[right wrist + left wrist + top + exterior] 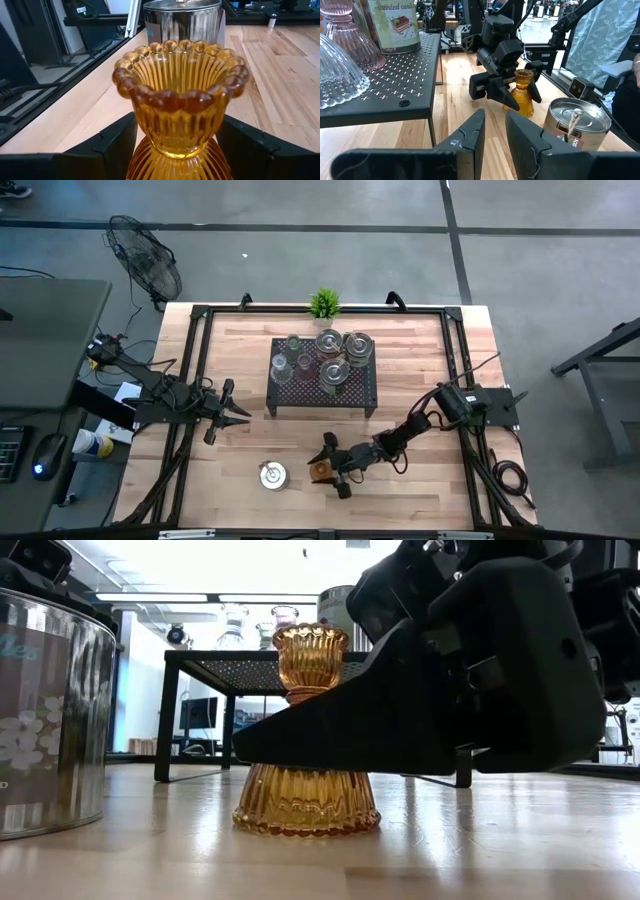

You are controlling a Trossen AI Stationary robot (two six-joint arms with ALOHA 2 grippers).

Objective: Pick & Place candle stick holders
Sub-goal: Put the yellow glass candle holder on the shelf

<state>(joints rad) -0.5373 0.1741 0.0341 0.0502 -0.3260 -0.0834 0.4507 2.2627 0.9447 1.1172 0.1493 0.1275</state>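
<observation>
Left gripper point(240, 416): left of rack point(322, 375), jaws narrow, empty. Tin point(272, 475): silver, beside amber holder; another tin on the rack reads "scented candle". Amber holder point(179, 100): ribbed glass, beaded rim, flared base, upright on wood table point(420, 360) before rack. Right gripper point(335, 465): jaws wide, flanking holder's waist.

Robotics lab or workshop. Grey concrete floor point(560, 270) with dark seams across top of high view. Wooden table point(420, 490) framed by black rails. Floor fan point(145, 265) upper left. Desk with mouse point(47, 452) at left edge. Ceiling strip lights point(170, 597) upper left of low view.
</observation>
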